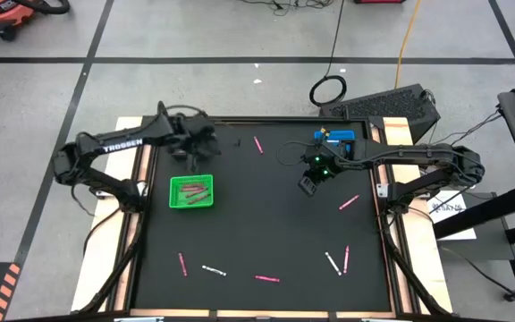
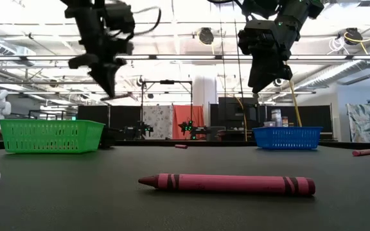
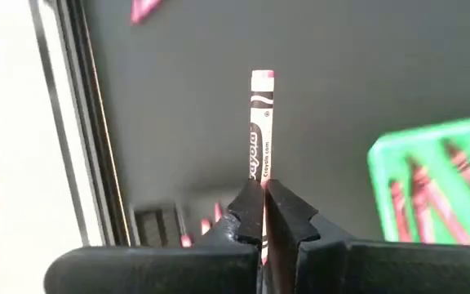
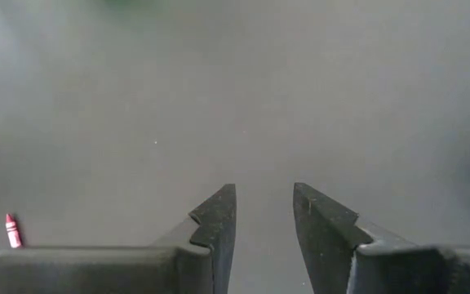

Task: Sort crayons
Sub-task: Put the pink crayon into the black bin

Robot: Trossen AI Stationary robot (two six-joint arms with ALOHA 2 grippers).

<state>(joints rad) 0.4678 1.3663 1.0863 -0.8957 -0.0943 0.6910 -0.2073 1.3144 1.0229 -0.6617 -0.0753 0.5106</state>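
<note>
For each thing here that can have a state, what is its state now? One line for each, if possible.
Left gripper: jaws shut on a pink crayon, raised above the mat near the green tray.
Right gripper: jaws open, empty, raised above the mat.
Green tray: holds several reddish crayons.
Blue tray: upright; contents cannot be seen.
Loose crayons: lying flat, scattered on the mat.

The left claw [image 3: 263,214] hangs just behind the green basket [image 1: 191,192], pinched on a pink crayon [image 3: 260,122]. The right claw [image 4: 263,216] hovers well away from it, fingers parted.
</note>
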